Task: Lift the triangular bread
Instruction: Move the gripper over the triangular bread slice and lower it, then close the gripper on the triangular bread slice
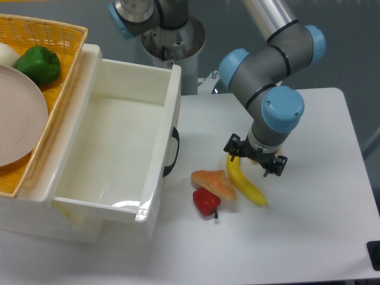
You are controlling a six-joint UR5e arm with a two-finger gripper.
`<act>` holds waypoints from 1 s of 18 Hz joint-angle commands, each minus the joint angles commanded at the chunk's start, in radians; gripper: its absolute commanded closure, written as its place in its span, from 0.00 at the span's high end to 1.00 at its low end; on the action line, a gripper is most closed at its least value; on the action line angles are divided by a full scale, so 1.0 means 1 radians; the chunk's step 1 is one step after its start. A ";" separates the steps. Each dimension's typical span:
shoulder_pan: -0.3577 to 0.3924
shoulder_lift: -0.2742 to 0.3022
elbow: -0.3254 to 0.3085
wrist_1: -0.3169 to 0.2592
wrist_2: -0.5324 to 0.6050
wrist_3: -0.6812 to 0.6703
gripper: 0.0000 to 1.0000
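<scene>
The triangular bread (215, 181) is an orange-tan wedge lying on the white table just left of the yellow banana (247, 184) and just above the red pepper (206, 201). My gripper (255, 158) points straight down, to the right of and slightly behind the bread, over the banana's upper end. Its black finger links stand spread to either side, so it looks open and holds nothing. The fingertips are mostly hidden under the wrist.
A large white bin (155, 199) stands left of the bread, with a black handle (173, 153) facing it. A yellow basket (66, 71) at the far left holds a green pepper (38, 64) and a plate (18, 116). The table's right edge (361, 148) is near.
</scene>
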 joint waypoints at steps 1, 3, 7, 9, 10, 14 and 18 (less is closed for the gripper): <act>-0.002 -0.003 -0.011 0.011 -0.003 -0.005 1.00; -0.003 -0.008 -0.018 0.035 -0.020 -0.018 1.00; -0.005 -0.018 -0.022 0.041 -0.119 -0.012 1.00; -0.017 -0.031 -0.020 0.057 -0.132 -0.012 1.00; -0.018 -0.034 -0.022 0.061 -0.132 -0.011 1.00; -0.029 -0.051 -0.018 0.069 -0.135 -0.011 1.00; -0.032 -0.058 -0.022 0.072 -0.150 -0.020 1.00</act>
